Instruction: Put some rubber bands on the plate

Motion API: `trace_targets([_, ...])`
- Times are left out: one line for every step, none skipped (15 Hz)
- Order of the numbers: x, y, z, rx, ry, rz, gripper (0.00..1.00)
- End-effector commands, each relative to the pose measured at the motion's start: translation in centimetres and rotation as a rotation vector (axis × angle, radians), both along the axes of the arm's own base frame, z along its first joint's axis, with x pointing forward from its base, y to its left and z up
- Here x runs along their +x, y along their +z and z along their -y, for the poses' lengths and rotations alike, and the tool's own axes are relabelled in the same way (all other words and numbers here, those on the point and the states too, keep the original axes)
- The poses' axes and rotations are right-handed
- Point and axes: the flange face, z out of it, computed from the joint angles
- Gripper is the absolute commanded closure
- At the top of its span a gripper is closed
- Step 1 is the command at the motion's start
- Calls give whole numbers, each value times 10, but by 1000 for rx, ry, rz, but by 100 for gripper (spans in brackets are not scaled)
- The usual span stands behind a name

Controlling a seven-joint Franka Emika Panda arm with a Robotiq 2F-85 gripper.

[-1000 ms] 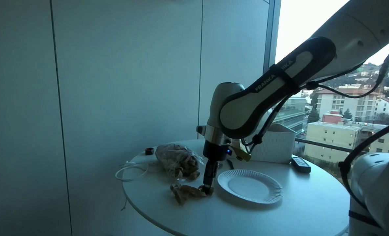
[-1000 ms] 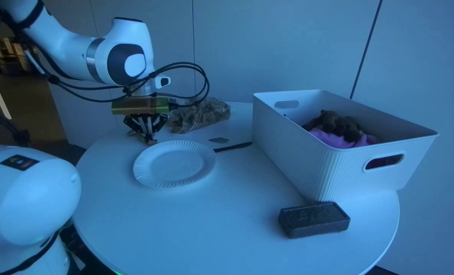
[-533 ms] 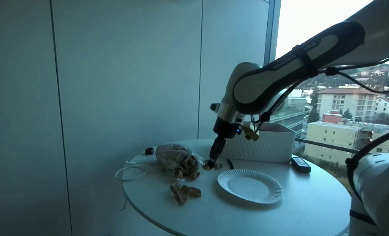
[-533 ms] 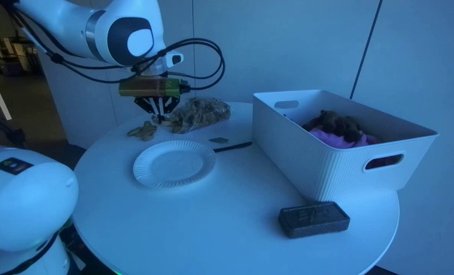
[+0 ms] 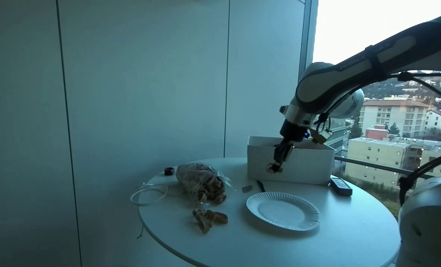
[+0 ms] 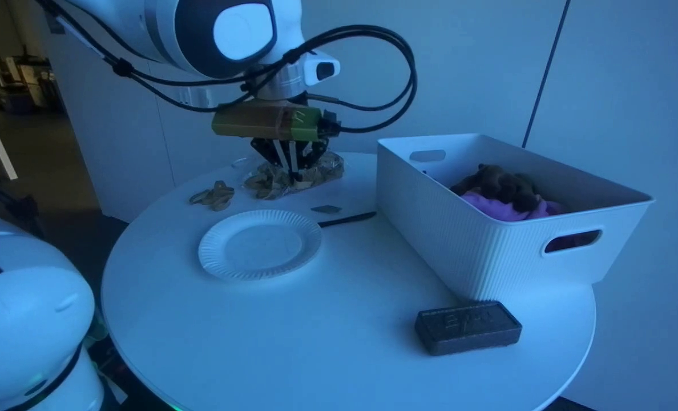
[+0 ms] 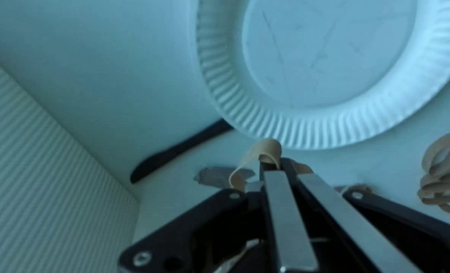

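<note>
Plainly, a tan rubber band (image 7: 270, 147) was pinched in the gripper (image 7: 276, 165), whose jaws were all but pressed together; the loop was curled out beyond the tips toward eleven o'clock in the wrist view, and whether more than one band was caught could not be told. Band and gripper were held up off the table (image 5: 358, 226), and the white plate (image 7: 331, 57) was placed, as seen from the grip in the wrist view, toward one o'clock, its nearest rim just beside the band in that view. In an exterior view, the held band was shown in front of the ribbed wall of the white box (image 5: 309, 167), at twelve o'clock from the plate; there, loose rubber bands (image 5: 206, 221) were seen clumped on the table between eight and nine o'clock from the plate, with a bigger brownish bundle (image 5: 205, 185), wrapped in clear plastic, between nine and ten. From the grip in the wrist view, the loose clump was found at about three o'clock. At eight o'clock of the plate there, a slim black utensil (image 7: 183, 148) was seen with its end at the rim, and a grey scrap (image 7: 217, 177) near nine o'clock from the grip.
</note>
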Motion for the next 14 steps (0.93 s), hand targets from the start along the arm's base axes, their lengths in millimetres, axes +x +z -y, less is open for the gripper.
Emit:
trace_targets([-11, -28, 10, 6, 6, -168, 96])
trace_targets([-14, -36, 10, 9, 11, -209, 96])
trace_targets([-17, -44, 9, 11, 15, -251, 96])
trace_targets([-19, -51, 9, 10, 18, -282, 96])
trace_targets([-19, -56, 9, 9, 22, -303, 95])
trace_targets([-20, -60, 10, 10, 21, -319, 70])
trace_targets([-20, -63, 11, 4, 25, -324, 70])
trace_targets([-20, -65, 12, -3, 28, -328, 66])
trace_targets([-19, -64, 13, -10, 32, -325, 57])
trace_targets([-19, -63, 13, -22, 37, -322, 50])
trace_targets([-20, -59, 12, -39, 49, -313, 41])
trace_targets([-20, -55, 11, -56, 65, -309, 34])
trace_targets([-22, -51, 8, -67, 93, -309, 26])
trace_targets([-24, -46, 2, -78, 139, -314, 19])
